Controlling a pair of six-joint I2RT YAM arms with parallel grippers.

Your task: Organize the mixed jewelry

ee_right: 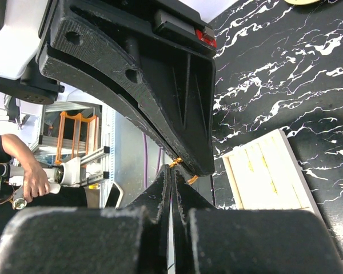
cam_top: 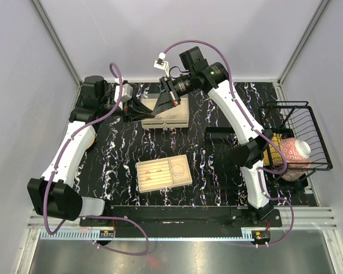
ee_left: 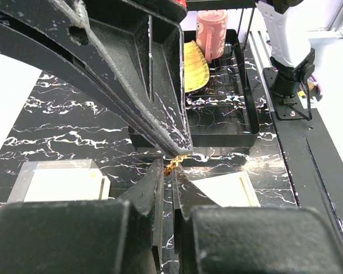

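Note:
Both grippers meet above the far beige tray (cam_top: 180,120). My left gripper (ee_left: 172,165) is shut on a thin gold chain (ee_left: 180,158), pinched at its fingertips. My right gripper (ee_right: 174,166) is also shut, with the same gold chain (ee_right: 175,162) at its tip. In the top view the left gripper (cam_top: 153,109) and right gripper (cam_top: 160,107) nearly touch tip to tip. A near beige tray (cam_top: 186,180) holds several small gold-brown pieces (cam_top: 154,171) in its slots. The right wrist view shows a tray (ee_right: 286,182) with gold pieces (ee_right: 250,165).
A black wire basket (cam_top: 308,123) at the right holds a pink-and-white cup (cam_top: 296,153) and something yellow. A flat black tray (ee_left: 248,128) lies to the left of it. A round tan disc (cam_top: 90,141) shows partly under the left arm. The black marbled mat (cam_top: 120,148) covers the table.

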